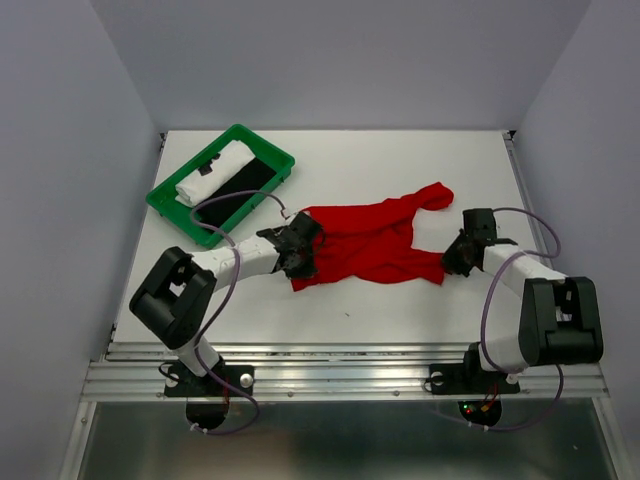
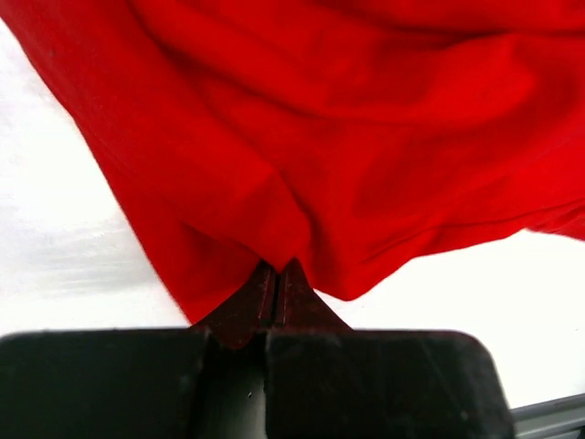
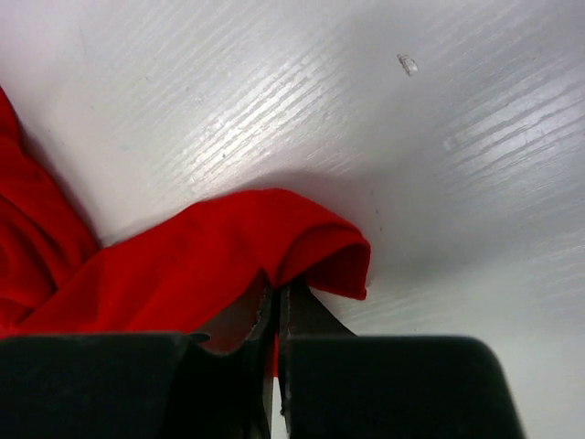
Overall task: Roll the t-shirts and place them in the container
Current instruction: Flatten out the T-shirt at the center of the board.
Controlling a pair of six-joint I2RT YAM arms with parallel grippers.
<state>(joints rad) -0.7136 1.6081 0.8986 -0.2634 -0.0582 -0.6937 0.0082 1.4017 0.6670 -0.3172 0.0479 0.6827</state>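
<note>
In the left wrist view the jaws of the left gripper (image 2: 277, 276) are seen pressed together, and a fold of the red t-shirt (image 2: 347, 137) is pinched between their tips. In the right wrist view the jaws of the right gripper (image 3: 277, 297) are likewise closed to a hairline gap, and a turned-over edge of the cloth is clamped there against the white surface.

Neither grip can be made out from the top view, where the fingertips are hidden by the wrist housings and the cloth. Only the placing of one gripper at each end of the garment is shown there, left and right.

What the wrist views leave out is given by the top view. The t-shirt is laid crumpled near the middle of the tabletop (image 1: 400, 310), with one part trailing toward the far right corner. A green tray (image 1: 165, 205) is set by the far left corner, apart from the shirt. A white rolled cloth (image 1: 215, 172) and a dark item (image 1: 245, 183) are held side by side in it.
</note>
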